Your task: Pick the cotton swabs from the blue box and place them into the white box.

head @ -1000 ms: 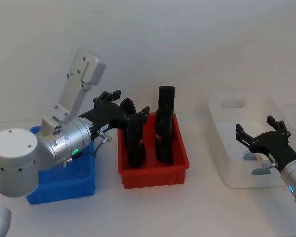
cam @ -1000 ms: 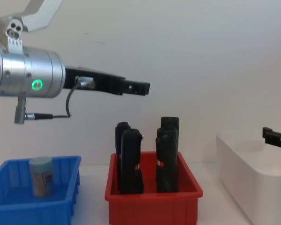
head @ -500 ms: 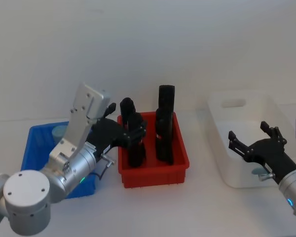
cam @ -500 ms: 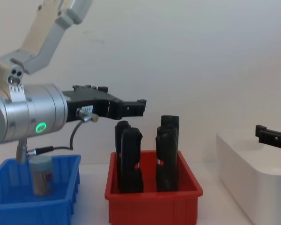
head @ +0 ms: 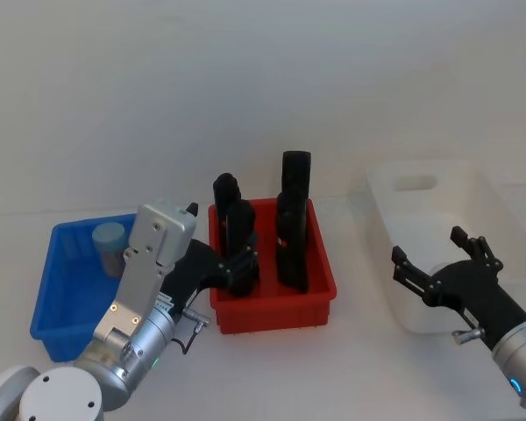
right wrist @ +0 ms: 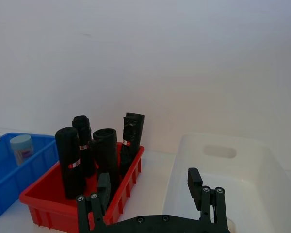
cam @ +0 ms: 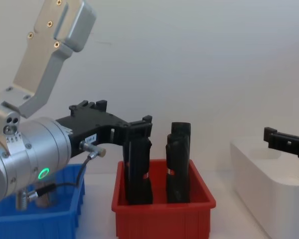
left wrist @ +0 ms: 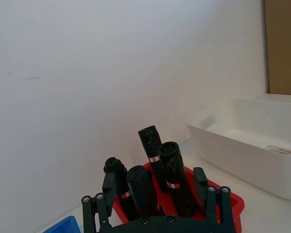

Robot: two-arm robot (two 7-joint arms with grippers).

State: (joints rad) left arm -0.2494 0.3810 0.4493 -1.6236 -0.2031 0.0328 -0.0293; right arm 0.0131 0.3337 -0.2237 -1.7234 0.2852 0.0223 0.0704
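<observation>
One clear, blue-lidded cotton swab jar [head: 109, 246] is standing in the shallow blue plastic bin [head: 53, 307]. Both empty grippers are hovering spread wide: the left gripper [left wrist: 154, 177] by one red bin [head: 320, 298] holding four black upright rolls of plastic bags, the right gripper [head: 428, 250] at the white plastic box [head: 421, 189].

Blue box [head: 66, 289] and red bin [head: 272, 317]: smooth, glossy moulded plastic. White box [head: 403, 219]: smooth plastic, duller sheen. Cotton swabs [head: 109, 247]: clear jar, matt pale lid. Black rolls of plastic bags: matt. Left arm housing [cam: 27, 159]: brushed metal. Left gripper [left wrist: 154, 185] and right gripper [head: 428, 246]: matt black.

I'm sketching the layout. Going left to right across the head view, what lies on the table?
The blue box with the cotton swabs inside → red bin holding black rolls of plastic bags → white box.
</observation>
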